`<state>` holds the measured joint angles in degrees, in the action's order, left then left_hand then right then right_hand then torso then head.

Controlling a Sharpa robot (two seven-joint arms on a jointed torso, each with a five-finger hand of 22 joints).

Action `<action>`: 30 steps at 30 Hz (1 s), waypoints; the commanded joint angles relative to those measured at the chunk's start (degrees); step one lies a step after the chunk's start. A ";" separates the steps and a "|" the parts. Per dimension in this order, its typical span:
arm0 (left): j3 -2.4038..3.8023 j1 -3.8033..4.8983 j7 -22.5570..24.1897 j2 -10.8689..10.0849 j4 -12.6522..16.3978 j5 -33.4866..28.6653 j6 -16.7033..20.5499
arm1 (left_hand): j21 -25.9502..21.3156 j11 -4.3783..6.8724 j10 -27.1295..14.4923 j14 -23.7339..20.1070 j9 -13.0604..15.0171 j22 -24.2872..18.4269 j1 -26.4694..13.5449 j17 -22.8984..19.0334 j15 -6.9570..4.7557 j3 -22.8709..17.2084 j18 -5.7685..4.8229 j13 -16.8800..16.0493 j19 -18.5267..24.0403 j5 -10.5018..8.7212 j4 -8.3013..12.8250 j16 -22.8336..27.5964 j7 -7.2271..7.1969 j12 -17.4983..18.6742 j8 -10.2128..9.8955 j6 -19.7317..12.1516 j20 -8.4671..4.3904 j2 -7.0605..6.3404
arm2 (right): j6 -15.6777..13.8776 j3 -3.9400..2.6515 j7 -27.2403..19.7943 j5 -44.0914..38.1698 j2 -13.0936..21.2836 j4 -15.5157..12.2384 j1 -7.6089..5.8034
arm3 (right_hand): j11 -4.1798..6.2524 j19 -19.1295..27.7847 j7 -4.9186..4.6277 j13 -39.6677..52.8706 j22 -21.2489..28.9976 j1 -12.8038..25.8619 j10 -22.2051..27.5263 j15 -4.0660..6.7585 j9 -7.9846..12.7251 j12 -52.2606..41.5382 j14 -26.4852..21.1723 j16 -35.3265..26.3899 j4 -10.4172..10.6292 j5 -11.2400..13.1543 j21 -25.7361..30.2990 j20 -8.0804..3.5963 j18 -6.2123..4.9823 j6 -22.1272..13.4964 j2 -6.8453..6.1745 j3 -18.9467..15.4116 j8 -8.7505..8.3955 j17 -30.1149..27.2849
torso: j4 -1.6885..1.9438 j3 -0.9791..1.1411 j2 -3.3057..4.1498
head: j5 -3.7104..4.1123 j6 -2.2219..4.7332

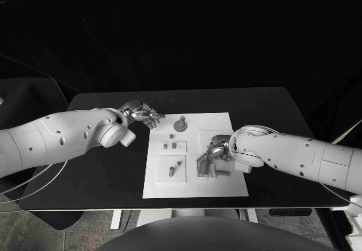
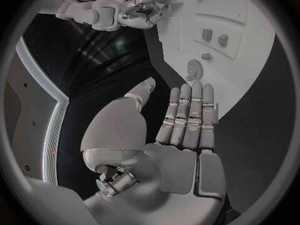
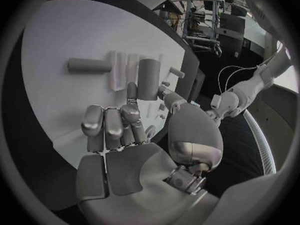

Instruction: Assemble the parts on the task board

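The white task board [image 1: 226, 185] lies in the middle of the table, with a bare stretch [image 2: 250, 65] and another bare stretch [image 3: 62, 100] seen from the wrists. On it sit a round grey part [image 1: 179, 125], also seen as the round part [image 2: 195, 69], two small pegs [image 1: 172, 146] and a lever piece [image 1: 173, 168]. My left hand [image 1: 142, 113] hovers at the board's far left corner, the hand [image 2: 187, 120] flat with straight fingers and holding nothing. My right hand [image 1: 215, 151] is over the board's right side. There the hand [image 3: 125, 120] pinches an upright grey cylinder [image 3: 148, 77] between a finger and the thumb.
A grey rod [image 3: 87, 64] lies beside white ribs next to the cylinder. More grey parts [image 1: 207, 170] stand on the board's left side. Black table [image 1: 98, 172] runs on both sides of the board. My right hand [image 2: 134, 12] shows across the board.
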<state>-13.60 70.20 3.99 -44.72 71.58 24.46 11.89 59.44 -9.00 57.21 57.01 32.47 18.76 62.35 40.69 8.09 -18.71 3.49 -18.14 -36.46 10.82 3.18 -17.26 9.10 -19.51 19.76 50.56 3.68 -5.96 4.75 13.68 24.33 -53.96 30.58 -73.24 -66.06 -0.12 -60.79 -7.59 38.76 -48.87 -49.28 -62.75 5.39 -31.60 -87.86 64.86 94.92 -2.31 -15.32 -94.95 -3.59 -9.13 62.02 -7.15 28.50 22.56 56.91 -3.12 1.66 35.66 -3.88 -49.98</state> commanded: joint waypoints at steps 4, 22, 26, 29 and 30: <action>0.03 0.10 -0.12 0.13 0.00 0.38 -0.98 | -0.25 0.12 -0.44 -0.08 -0.11 0.09 -0.56 -0.08 0.03 0.32 0.77 0.06 0.20 -0.15 -0.13 0.18 -0.01 0.39 -0.20 0.37 -0.17 -0.12 | 6.84 -0.17 -0.90 0.67 -0.77 0.20 -0.29 | 0.09 0.29 0.05 -0.08 -0.09 -9.05 0.40 0.06 0.05 0.29 -0.26 6.03 -5.88 -0.19 -7.20 -0.10 -5.87 -0.34 8.89 6.26 -0.28 0.08 | 0.00 0.01 0.01 | -0.14 -0.02; 0.03 0.10 -0.28 0.30 -0.13 0.48 -1.17 | -0.28 0.09 -0.62 -0.15 -0.13 0.09 -0.59 -0.11 0.04 0.38 0.76 0.10 0.25 -0.16 -0.11 0.21 0.00 0.51 -0.27 0.29 -0.17 -0.20 | 11.63 -0.28 0.76 -1.27 -2.95 1.37 -1.05 | 0.00 0.52 0.02 -0.11 -0.14 -9.19 0.69 0.01 0.07 0.41 -0.52 5.95 -5.96 -0.18 -7.14 -0.06 -5.87 -0.45 8.73 6.47 -0.38 0.10 | 0.02 -0.06 0.00 | -0.32 -0.02; 0.03 0.10 -0.30 0.31 -0.20 0.49 -1.20 | -0.29 0.09 -0.65 -0.16 -0.14 0.09 -0.60 -0.12 0.05 0.39 0.75 0.10 0.26 -0.15 -0.11 0.21 0.01 0.53 -0.28 0.28 -0.17 -0.21 | 10.65 -0.28 1.16 -4.46 -2.84 1.29 -1.06 | -0.05 0.63 -0.01 -0.12 -0.17 -9.13 0.82 -0.01 0.08 0.46 -0.64 5.92 -5.92 -0.11 -7.12 -0.03 -5.87 -0.48 8.57 6.47 -0.41 0.12 | -0.01 -0.07 0.03 | -0.38 -0.02; 0.03 0.10 -0.31 0.34 -0.23 0.49 -1.23 | -0.29 0.08 -0.68 -0.17 -0.14 0.09 -0.60 -0.12 0.05 0.40 0.75 0.11 0.27 -0.15 -0.11 0.22 0.01 0.55 -0.28 0.27 -0.17 -0.22 | 10.74 -0.28 1.34 -5.17 -2.78 1.26 -1.06 | -0.15 0.81 -0.06 -0.13 -0.23 -8.94 1.03 -0.07 0.08 0.51 -0.86 5.88 -5.82 0.06 -7.10 0.03 -5.87 -0.50 8.18 6.41 -0.46 0.16 | -0.03 -0.03 0.02 | -0.36 -0.02; 0.03 0.10 -0.31 0.35 -0.23 0.49 -1.25 | -0.29 0.08 -0.69 -0.17 -0.14 0.09 -0.60 -0.12 0.05 0.40 0.75 0.11 0.27 -0.15 -0.11 0.22 0.01 0.56 -0.29 0.26 -0.17 -0.22 | 10.86 -0.28 1.40 -5.28 -2.74 1.17 -1.06 | -0.15 0.82 -0.06 -0.13 -0.23 -8.94 1.03 -0.07 0.08 0.51 -0.87 5.88 -5.82 0.06 -7.10 0.03 -5.87 -0.50 8.18 6.40 -0.46 0.16 | -0.03 -0.04 0.03 | -0.35 -0.02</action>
<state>-13.60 70.22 3.53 -44.51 71.28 24.78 11.42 59.44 -8.99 56.91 57.01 32.42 18.76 62.11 40.64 8.09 -18.56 3.49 -18.10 -36.46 10.82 3.03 -17.26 9.10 -19.29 19.76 50.56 3.68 -6.19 14.37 13.33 25.03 -56.19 27.76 -72.04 -67.16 -0.41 -60.36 -7.28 38.72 -49.06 -49.28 -62.05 5.19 -31.47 -87.64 64.22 94.92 -3.40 -15.14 -94.95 -3.56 -9.13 61.73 -7.15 29.91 21.76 57.01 -3.11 1.59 35.67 -4.25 -50.01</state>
